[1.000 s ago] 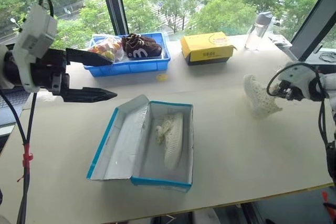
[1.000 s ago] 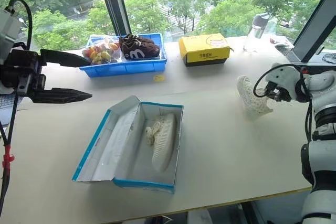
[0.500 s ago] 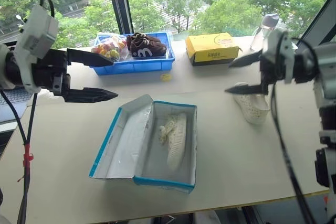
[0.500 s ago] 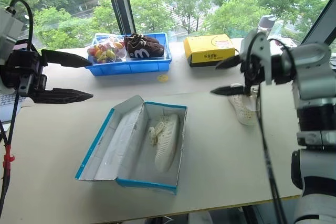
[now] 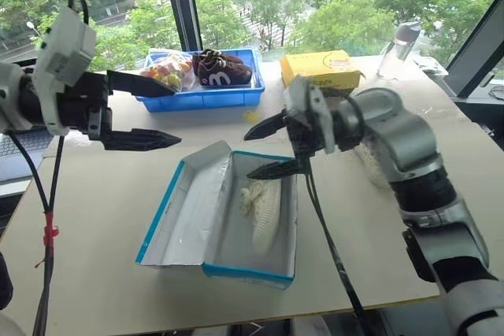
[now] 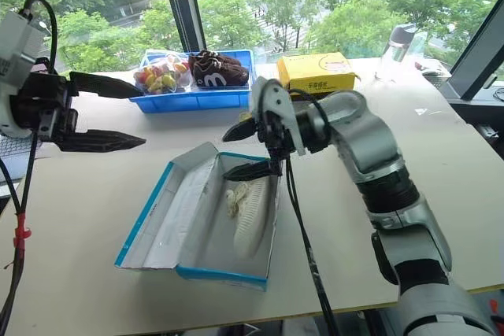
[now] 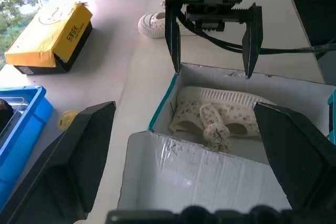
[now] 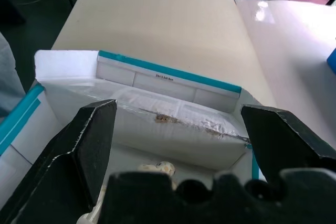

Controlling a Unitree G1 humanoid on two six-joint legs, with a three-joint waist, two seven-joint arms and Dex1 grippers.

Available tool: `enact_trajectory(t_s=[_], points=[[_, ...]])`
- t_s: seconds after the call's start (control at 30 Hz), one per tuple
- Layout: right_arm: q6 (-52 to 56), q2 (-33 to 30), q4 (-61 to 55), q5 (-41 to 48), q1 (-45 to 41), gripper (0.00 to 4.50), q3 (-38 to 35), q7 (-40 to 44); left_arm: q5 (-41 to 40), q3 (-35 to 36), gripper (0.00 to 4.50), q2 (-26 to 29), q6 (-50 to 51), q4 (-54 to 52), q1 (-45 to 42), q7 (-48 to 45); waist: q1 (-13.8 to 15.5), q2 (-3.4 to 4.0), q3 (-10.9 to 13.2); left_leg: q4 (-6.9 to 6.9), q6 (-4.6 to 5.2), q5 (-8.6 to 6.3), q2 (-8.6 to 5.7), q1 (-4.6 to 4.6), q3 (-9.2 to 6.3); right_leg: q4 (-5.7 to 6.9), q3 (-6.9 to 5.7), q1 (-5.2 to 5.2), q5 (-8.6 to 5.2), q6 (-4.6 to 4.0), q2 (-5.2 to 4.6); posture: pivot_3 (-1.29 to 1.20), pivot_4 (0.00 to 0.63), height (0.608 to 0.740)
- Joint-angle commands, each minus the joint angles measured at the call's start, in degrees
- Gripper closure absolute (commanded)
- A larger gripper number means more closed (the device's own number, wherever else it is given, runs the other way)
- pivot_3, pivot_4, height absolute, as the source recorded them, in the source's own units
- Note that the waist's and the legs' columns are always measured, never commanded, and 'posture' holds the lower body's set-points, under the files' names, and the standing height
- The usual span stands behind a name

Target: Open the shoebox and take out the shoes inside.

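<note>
The shoebox (image 5: pixel 216 214) lies open at lower centre of the head view, its lid flat on its left side, its long axis running from the near table edge toward the window. One cream sneaker (image 5: pixel 264 208) lies in it along that same axis, tipped on its side, sole facing right. My right gripper (image 5: pixel 266 147) hangs over the box's far end, fingers spread, grasping nothing. The other sneaker (image 7: pixel 157 23) rests on the table behind my right arm. My left gripper (image 5: pixel 161 112), at upper left, is spread and empty.
</note>
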Motion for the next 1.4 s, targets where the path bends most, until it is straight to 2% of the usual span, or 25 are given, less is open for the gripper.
enact_trajectory(t_s=[0.03,0.17,0.37,0.73,0.83,1.2,1.4], points=[[-6.3,3.1,6.8,-6.6,-0.8,0.04,4.5,-2.0,-1.2,3.4,0.00,1.3,0.5,-1.9,0.4,0.5,-0.1,0.00,0.0,0.04,0.00,0.00,-0.01,-0.03,0.00,0.00,0.00,-0.02,0.00,0.00,0.00,0.00,0.150,0.740],[-9.1,4.9,11.3,-10.1,-0.9,0.04,7.5,-0.5,-1.2,4.2,0.00,2.6,0.8,-2.7,2.9,-0.2,-0.3,0.00,0.0,0.16,-0.02,0.00,0.00,-0.06,0.00,-0.01,0.03,-0.09,0.00,0.00,0.04,0.00,0.150,0.740],[-11.1,4.8,10.5,-12.9,1.8,0.04,11.6,4.5,-2.4,5.6,0.00,3.9,1.5,-3.6,4.9,-0.3,-0.2,-0.04,0.0,0.24,-0.01,-0.05,0.01,-0.01,-0.02,-0.03,0.00,0.02,0.00,0.00,0.06,0.00,0.150,0.740],[-9.6,3.4,6.2,-12.7,3.3,0.04,12.1,12.8,-2.3,8.3,0.00,7.3,1.2,-4.1,9.8,-2.1,-0.1,-0.13,-0.1,0.33,-0.30,-0.31,0.54,0.04,-0.02,-0.04,-0.02,0.03,0.02,-0.06,0.63,0.00,0.150,0.740],[-11.3,3.8,7.3,-14.2,3.9,0.74,12.9,12.4,-2.6,8.7,0.00,7.3,1.4,-4.6,10.0,-1.8,-0.1,-0.14,-0.1,0.33,-0.34,-0.33,0.59,0.10,-0.02,-0.04,-0.01,0.07,0.02,-0.06,0.68,0.00,0.150,0.740],[-11.5,6.4,7.2,-12.6,0.4,4.40,7.9,10.7,-2.6,8.4,0.00,7.0,1.3,-4.2,9.7,-2.0,-0.1,-0.16,-0.1,0.32,-0.38,-0.38,0.61,0.21,0.00,-0.05,0.01,0.12,0.07,-0.14,0.72,0.00,0.150,0.740],[-9.5,3.7,-0.8,-6.9,-0.5,4.47,1.8,12.9,-2.4,7.6,0.00,6.9,1.1,-3.3,8.9,-2.5,-0.1,-0.15,-0.1,0.31,-0.41,-0.39,0.62,0.12,0.00,-0.06,0.01,0.02,0.07,-0.15,0.73,0.00,0.150,0.740]])
